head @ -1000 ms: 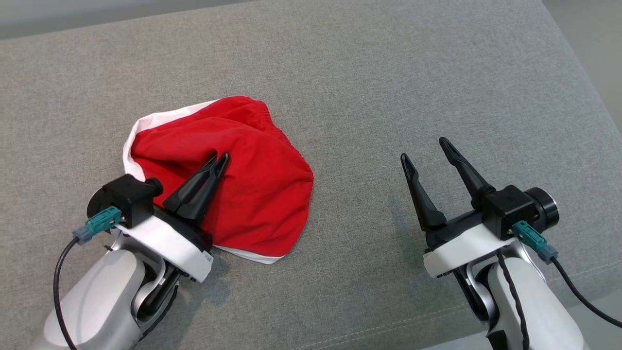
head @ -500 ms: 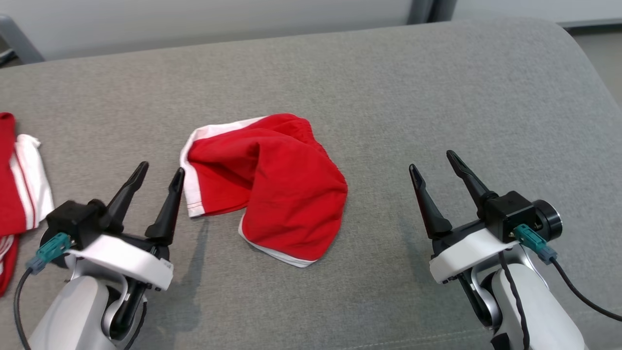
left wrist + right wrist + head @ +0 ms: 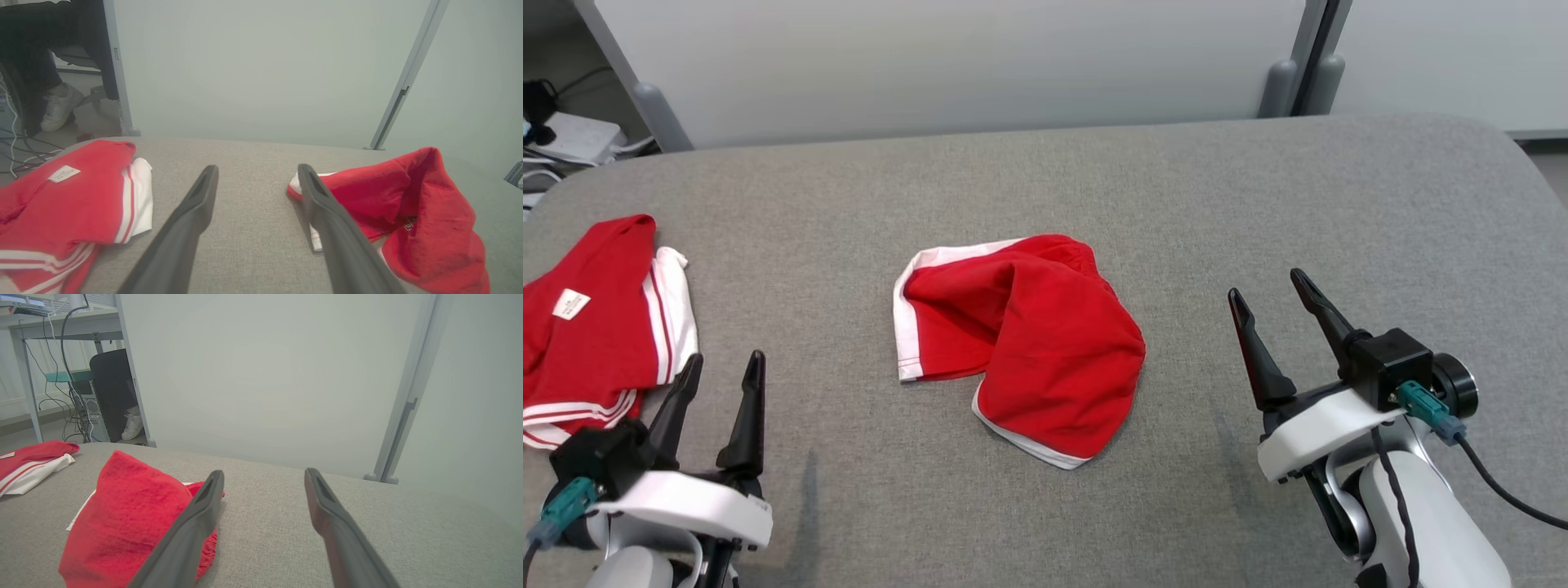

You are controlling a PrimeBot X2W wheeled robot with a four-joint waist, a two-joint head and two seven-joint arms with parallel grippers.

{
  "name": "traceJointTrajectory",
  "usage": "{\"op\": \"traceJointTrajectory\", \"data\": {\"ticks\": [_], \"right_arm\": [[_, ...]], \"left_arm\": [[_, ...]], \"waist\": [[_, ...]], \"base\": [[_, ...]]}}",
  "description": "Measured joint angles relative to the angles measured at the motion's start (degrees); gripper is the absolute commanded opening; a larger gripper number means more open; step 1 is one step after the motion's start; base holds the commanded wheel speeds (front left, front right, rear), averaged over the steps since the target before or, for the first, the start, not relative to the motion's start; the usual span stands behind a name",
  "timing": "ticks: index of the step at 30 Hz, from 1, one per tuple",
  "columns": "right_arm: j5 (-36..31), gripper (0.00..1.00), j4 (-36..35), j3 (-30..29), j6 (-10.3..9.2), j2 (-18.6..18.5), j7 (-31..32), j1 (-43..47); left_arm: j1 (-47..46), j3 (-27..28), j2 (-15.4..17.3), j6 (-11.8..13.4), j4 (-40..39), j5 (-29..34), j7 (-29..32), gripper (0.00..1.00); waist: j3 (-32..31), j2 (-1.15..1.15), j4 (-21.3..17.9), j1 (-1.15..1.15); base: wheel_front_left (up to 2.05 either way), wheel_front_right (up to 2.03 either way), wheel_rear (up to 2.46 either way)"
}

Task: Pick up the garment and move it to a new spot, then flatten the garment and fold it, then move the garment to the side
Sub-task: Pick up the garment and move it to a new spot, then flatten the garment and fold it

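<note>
The garment (image 3: 1021, 343) — red shorts with white trim — lies crumpled near the middle of the grey cushion (image 3: 1143, 180), one part flopped over another, apart from both grippers. The left gripper (image 3: 725, 359) is at the lower left of the head view, its fingers spread wide and holding nothing. In its wrist view the garment lies just right of the right-hand finger, partly hidden behind it. The right gripper (image 3: 1266, 284) is at the lower right, likewise spread and holding nothing, off the garment's right edge. A second red cloth (image 3: 596, 327) with white stripes and a white label lies at the cushion's left end, near the left gripper. Behind the cushion stands a pale panel (image 3: 947, 73) — past its edge, the left wrist view shows a white shoe (image 3: 57, 107) on the floor.
</note>
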Motion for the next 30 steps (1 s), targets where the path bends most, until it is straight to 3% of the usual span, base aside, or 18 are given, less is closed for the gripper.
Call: {"op": "traceJointTrajectory", "data": {"ticks": [19, 30], "right_arm": [[1.6, 1.0, 0.4, -4.9, 0.0, 0.2, 0.0, 5.6], [2.0, 1.0, -0.9, -7.8, 0.0, 0.3, 0.0, 7.0]], "left_arm": [[9.4, 11.0, -5.6, 0.0, -4.1, 6.1, 0.0, 1.0], [10.3, 12.6, -5.5, 0.0, -4.2, 6.6, 0.0, 1.0]], "waist": [[-3.8, 0.0, -0.3, -0.01], [-3.0, 0.0, -0.3, -0.01]], "base": [[0.0, 0.0, 0.0], [0.0, 0.0, 0.0]]}}
